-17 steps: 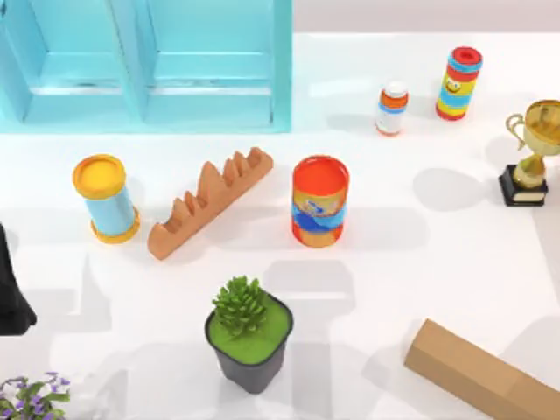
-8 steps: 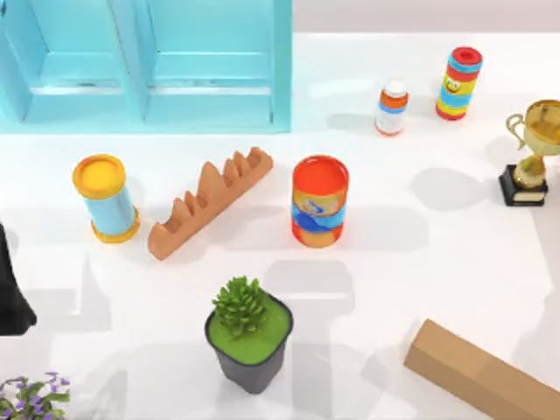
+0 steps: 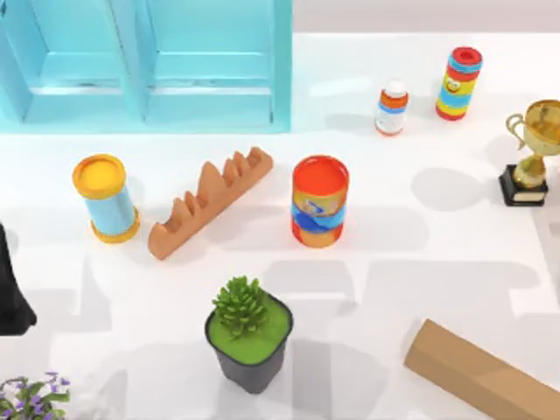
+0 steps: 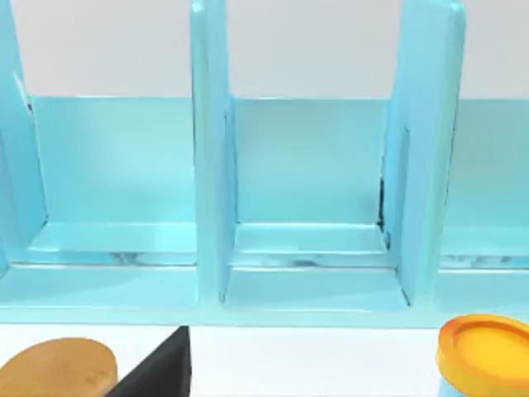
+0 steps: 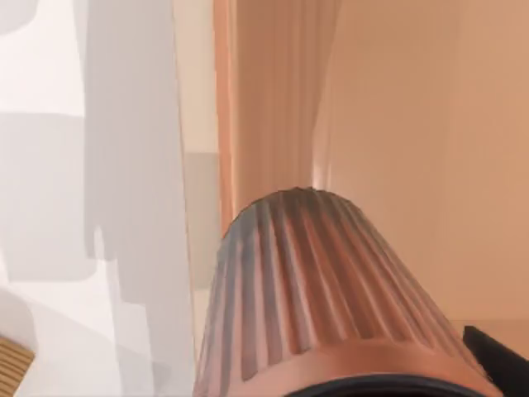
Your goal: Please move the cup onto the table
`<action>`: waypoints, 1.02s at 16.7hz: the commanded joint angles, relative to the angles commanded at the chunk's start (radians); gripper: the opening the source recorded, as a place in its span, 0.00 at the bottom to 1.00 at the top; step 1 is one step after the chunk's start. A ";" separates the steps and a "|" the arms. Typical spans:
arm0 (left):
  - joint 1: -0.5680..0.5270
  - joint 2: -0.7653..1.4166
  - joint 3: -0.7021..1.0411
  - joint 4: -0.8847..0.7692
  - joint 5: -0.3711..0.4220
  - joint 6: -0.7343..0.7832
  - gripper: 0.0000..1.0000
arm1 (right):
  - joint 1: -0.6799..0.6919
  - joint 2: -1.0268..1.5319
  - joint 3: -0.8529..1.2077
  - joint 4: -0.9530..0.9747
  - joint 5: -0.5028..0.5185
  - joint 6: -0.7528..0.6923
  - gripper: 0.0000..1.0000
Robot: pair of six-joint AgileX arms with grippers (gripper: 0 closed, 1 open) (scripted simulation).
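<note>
Close-up | cup (image 5: 331, 289) before right claw | grip unclear

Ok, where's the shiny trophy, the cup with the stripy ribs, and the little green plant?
trophy (image 3: 533, 149): top view, on its gold stem.
cup (image 5: 318, 281): right wrist view, on its ribbed side.
plant (image 3: 239, 306): top view, on its green leaves.

The glossy white table (image 3: 420, 262) carries a light-blue cabinet (image 3: 144, 66), yellow-lidded canister (image 3: 105, 198), terracotta rack (image 3: 210, 201), red-orange can (image 3: 319, 201), plant pot (image 3: 249, 337), cardboard box (image 3: 477, 372), small bottle (image 3: 392, 108), striped tube (image 3: 459, 83) and gold trophy (image 3: 532, 153).
</note>
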 joint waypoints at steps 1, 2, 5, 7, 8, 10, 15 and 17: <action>0.000 0.000 0.000 0.000 0.000 0.000 1.00 | 0.003 0.000 0.003 -0.001 0.000 0.003 0.00; 0.000 0.000 0.000 0.000 0.000 0.000 1.00 | 0.003 0.000 0.003 -0.001 0.000 0.003 0.00; 0.000 0.000 0.000 0.000 0.000 0.000 1.00 | 0.000 0.004 0.001 0.001 -0.002 0.004 0.00; 0.000 0.000 0.000 0.000 0.000 0.000 1.00 | 0.032 0.009 0.007 -0.002 0.009 0.037 0.00; 0.000 0.000 0.000 0.000 0.000 0.000 1.00 | 0.065 0.014 0.012 -0.004 0.018 0.069 0.00; 0.000 0.000 0.000 0.000 0.000 0.000 1.00 | 0.160 0.028 0.026 -0.012 0.037 0.162 0.00; 0.000 0.000 0.000 0.000 0.000 0.000 1.00 | 0.533 0.068 0.074 -0.030 0.072 0.500 0.00; 0.000 0.000 0.000 0.000 0.000 0.000 1.00 | 0.686 0.081 0.093 -0.034 0.079 0.635 0.00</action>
